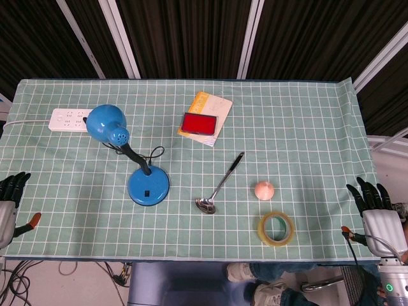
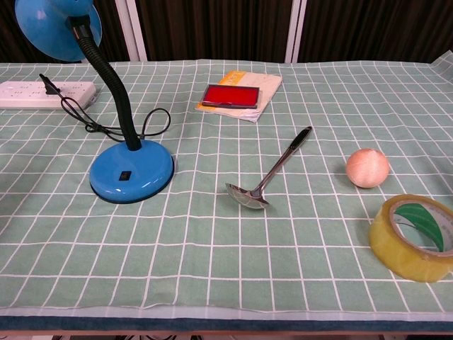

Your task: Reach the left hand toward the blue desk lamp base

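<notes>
While upright, lamp base lies flat.

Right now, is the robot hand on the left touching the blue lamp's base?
No, the left robot hand sits at the table's edge, well apart from the lamp base.

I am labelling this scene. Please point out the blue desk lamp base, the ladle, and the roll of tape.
blue desk lamp base (image 2: 132,172): chest view, top of the round base.
ladle (image 2: 269,175): chest view, middle of the handle.
roll of tape (image 1: 275,228): head view, left side of the ring.
</notes>
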Tool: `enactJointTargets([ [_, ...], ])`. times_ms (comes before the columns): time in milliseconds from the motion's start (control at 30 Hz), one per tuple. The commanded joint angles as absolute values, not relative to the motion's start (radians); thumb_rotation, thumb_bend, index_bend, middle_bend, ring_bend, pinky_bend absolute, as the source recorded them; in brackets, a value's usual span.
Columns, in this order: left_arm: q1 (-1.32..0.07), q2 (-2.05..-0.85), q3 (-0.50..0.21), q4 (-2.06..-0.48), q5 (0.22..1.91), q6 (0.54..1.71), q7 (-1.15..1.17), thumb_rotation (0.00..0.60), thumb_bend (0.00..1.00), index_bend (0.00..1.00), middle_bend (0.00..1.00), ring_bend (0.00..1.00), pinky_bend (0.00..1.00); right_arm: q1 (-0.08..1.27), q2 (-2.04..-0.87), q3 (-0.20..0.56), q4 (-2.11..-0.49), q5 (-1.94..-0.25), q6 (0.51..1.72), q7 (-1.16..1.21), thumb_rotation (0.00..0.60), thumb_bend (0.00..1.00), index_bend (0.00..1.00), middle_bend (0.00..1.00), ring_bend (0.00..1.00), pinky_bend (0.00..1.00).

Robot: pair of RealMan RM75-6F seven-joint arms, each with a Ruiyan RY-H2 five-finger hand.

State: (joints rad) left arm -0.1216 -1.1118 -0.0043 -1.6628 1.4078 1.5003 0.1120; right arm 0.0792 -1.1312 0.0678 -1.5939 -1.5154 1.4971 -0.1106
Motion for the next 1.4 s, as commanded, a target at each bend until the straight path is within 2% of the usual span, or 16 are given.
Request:
enactJointTargets([
  [33, -0.121, -1.117, -0.007, -1.662, 1.418, 1.505, 0.112, 0.6, 0.29, 0.03, 0.07, 0.07, 0.12, 0.078, -1.131, 0.069, -1.595, -1.512, 1.498, -0.113, 0.6, 0.17, 0.13, 0.04, 0.07, 0.0],
  [200, -0.119, -1.131, -0.004, -1.651, 1.46, 1.524, 0.116, 0.6, 0.3, 0.03, 0.09, 0.09, 0.16, 0.076, -1.131, 0.07, -1.602, -1.505, 1.498, -0.119, 0.6, 0.17, 0.13, 0.04, 0.07, 0.0],
  [300, -0.118, -1.138, -0.002, -1.642, 1.485, 1.535, 0.112, 0.6, 0.32, 0.04, 0.13, 0.14, 0.21, 0.076, -1.131, 0.069, -1.602, -1.505, 1.497, -0.122, 0.6, 0.17, 0.13, 0.04, 0.07, 0.0],
  [367, -0.119, -1.146, -0.003, -1.63, 1.514, 1.549, 0.105, 0.6, 0.36, 0.06, 0.21, 0.22, 0.31, 0.076, -1.131, 0.069, -1.603, -1.504, 1.496, -0.125, 0.6, 0.17, 0.13, 0.04, 0.07, 0.0],
  [433, -0.121, -1.161, -0.01, -1.614, 1.543, 1.572, 0.096, 0.6, 0.41, 0.09, 0.35, 0.39, 0.52, 0.076, -1.132, 0.069, -1.603, -1.502, 1.495, -0.126, 0.6, 0.17, 0.13, 0.04, 0.07, 0.0],
  [533, -0.136, -1.199, -0.015, -1.574, 1.621, 1.609, 0.094, 0.6, 0.48, 0.12, 0.54, 0.56, 0.73, 0.075, -1.131, 0.067, -1.606, -1.5, 1.492, -0.128, 0.6, 0.17, 0.13, 0.04, 0.07, 0.0],
  [600, -0.158, -1.211, -0.005, -1.562, 1.662, 1.589, 0.085, 0.6, 0.55, 0.14, 0.63, 0.64, 0.81, 0.075, -1.131, 0.066, -1.608, -1.501, 1.492, -0.129, 0.6, 0.17, 0.13, 0.04, 0.07, 0.0],
  [700, -0.199, -1.219, 0.008, -1.573, 1.695, 1.521, 0.088, 0.6, 0.75, 0.19, 0.75, 0.75, 0.9, 0.075, -1.13, 0.065, -1.608, -1.503, 1.491, -0.13, 0.6, 0.17, 0.13, 0.04, 0.07, 0.0],
  [767, -0.23, -1.231, 0.013, -1.588, 1.698, 1.456, 0.134, 0.6, 0.81, 0.21, 0.77, 0.77, 0.91, 0.075, -1.13, 0.065, -1.609, -1.5, 1.489, -0.13, 0.6, 0.17, 0.13, 0.04, 0.07, 0.0],
  [1000, -0.3, -1.302, 0.022, -1.653, 1.636, 1.249, 0.338, 0.6, 0.81, 0.22, 0.81, 0.79, 0.91, 0.076, -1.128, 0.066, -1.61, -1.49, 1.482, -0.137, 0.6, 0.17, 0.13, 0.04, 0.07, 0.0],
  [1400, -0.35, -1.47, -0.031, -1.634, 1.492, 1.143, 0.552, 0.6, 0.79, 0.22, 0.81, 0.8, 0.92, 0.074, -1.128, 0.07, -1.612, -1.478, 1.48, -0.143, 0.6, 0.17, 0.13, 0.04, 0.07, 0.0],
])
